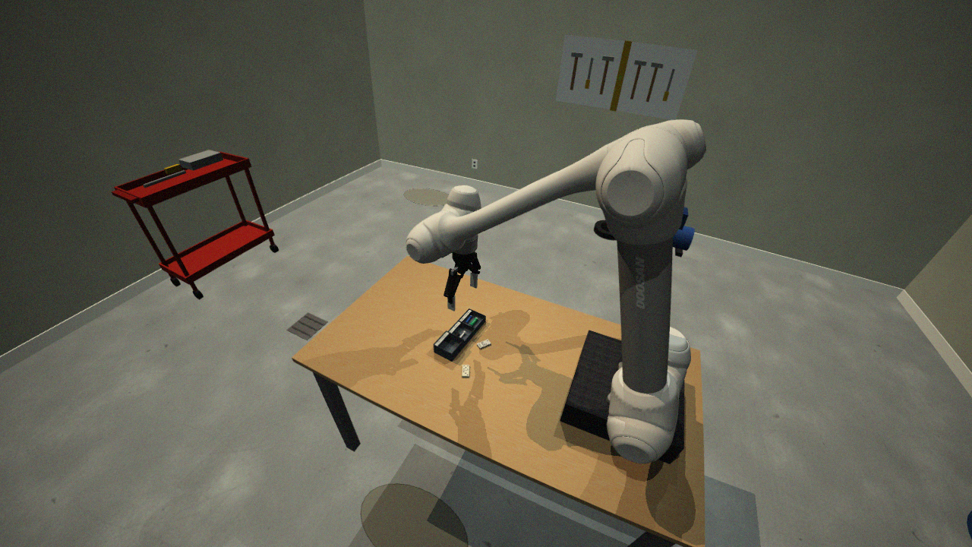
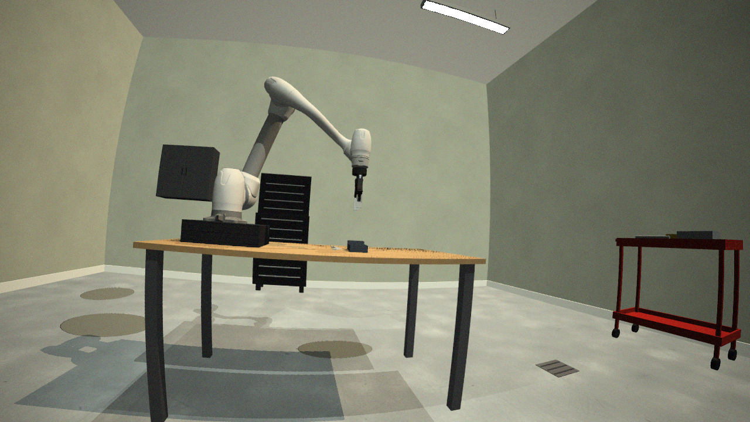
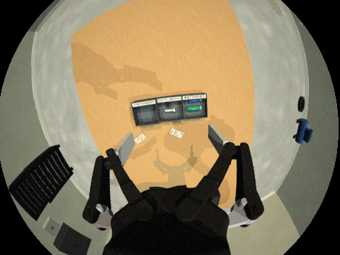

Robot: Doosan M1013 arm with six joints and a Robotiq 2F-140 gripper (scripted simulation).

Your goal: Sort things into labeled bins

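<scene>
You have the desk [image 1: 408, 401] carrying everything, with the arm reaching out from its base at the near-right end and the wrist hanging high over the middle of the top. In the wrist view the row of three labelled bins [image 3: 169, 110] runs left to right at about 12 o'clock from the gripper [image 3: 172, 142], well below it. The right bin holds a green thing [image 3: 194, 109], the middle bin a small pale thing [image 3: 170, 110], and the left bin looks bare, and the labels read, in that order, batteries, nuts + bolts and stationery.

Your gripper stands with its fingers spread as wide as they go, and nothing sits between them.

What the next move turns on are the two small white tiles on the desk, both on your side of the bins. In the wrist view one tile [image 3: 176, 132] lies almost dead ahead at 12 o'clock, just short of the middle bin, its long axis tilted slightly from the bin row. The other tile [image 3: 140, 138] lies at about 10 o'clock, close beside the left finger's pad in the picture but far beneath it.

Judging from this, neither tile is a target for you. They are dominoes, which no label names, so they belong on the desk.
</scene>
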